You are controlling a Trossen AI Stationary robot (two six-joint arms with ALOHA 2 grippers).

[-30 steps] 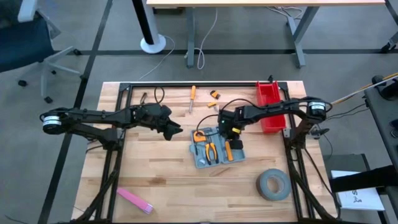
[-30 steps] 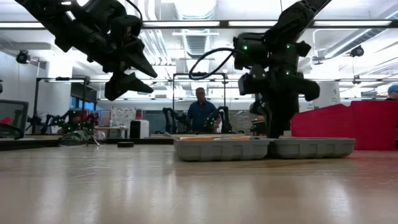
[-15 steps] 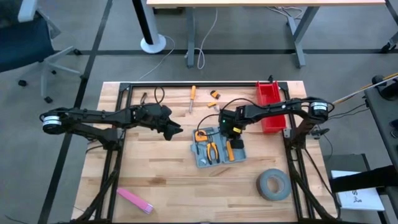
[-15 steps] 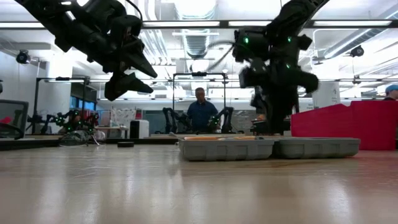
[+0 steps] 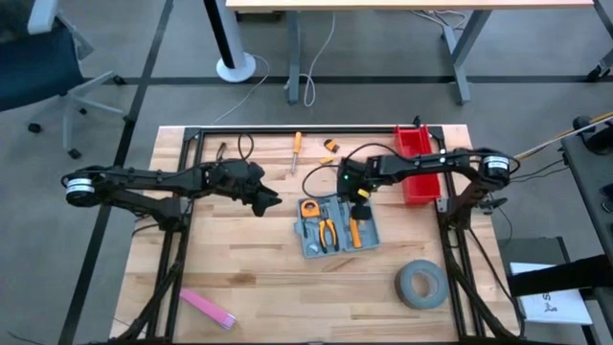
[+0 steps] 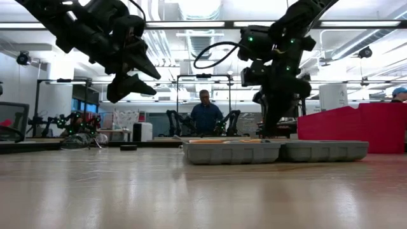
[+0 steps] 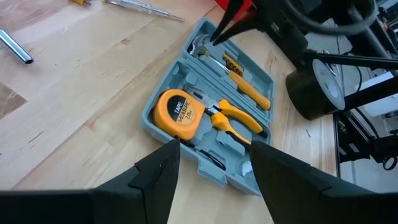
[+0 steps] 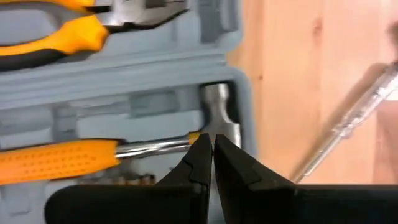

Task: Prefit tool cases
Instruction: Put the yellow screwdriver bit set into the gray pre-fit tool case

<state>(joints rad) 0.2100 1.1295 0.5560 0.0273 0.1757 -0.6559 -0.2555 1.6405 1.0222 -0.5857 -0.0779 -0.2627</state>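
The blue-grey tool case [image 5: 333,226] lies open and flat on the wooden table, near its middle. In its recesses sit a yellow tape measure [image 7: 180,114], yellow-handled pliers [image 7: 237,118] and a yellow-handled hammer [image 8: 59,158]. My right gripper [image 8: 212,146] is shut and points steeply down, right over the hammer's steel head [image 8: 217,111] at the case's far right part [image 5: 359,198]. My left gripper [image 5: 271,201] hangs open above the table to the left of the case [image 7: 214,163], holding nothing. My right gripper's shut fingertips [image 8: 200,149] stand over the hammer's neck, just beside its head. They come from above, pointing down. I cannot tell whether they touch the hammer or hang a little above it.
A red bin [image 5: 414,165] stands at the far right, close behind my right arm. A grey tape roll [image 5: 420,285] lies near right, a pink bar [image 5: 208,309] near left. A screwdriver [image 5: 296,151] and small orange parts [image 5: 329,146] lie at the far edge.
My right gripper, still shut, has risen and drawn back toward the table's far edge, from over the hammer's handle to over its head, tipping a little. The case has slid slightly along the table.
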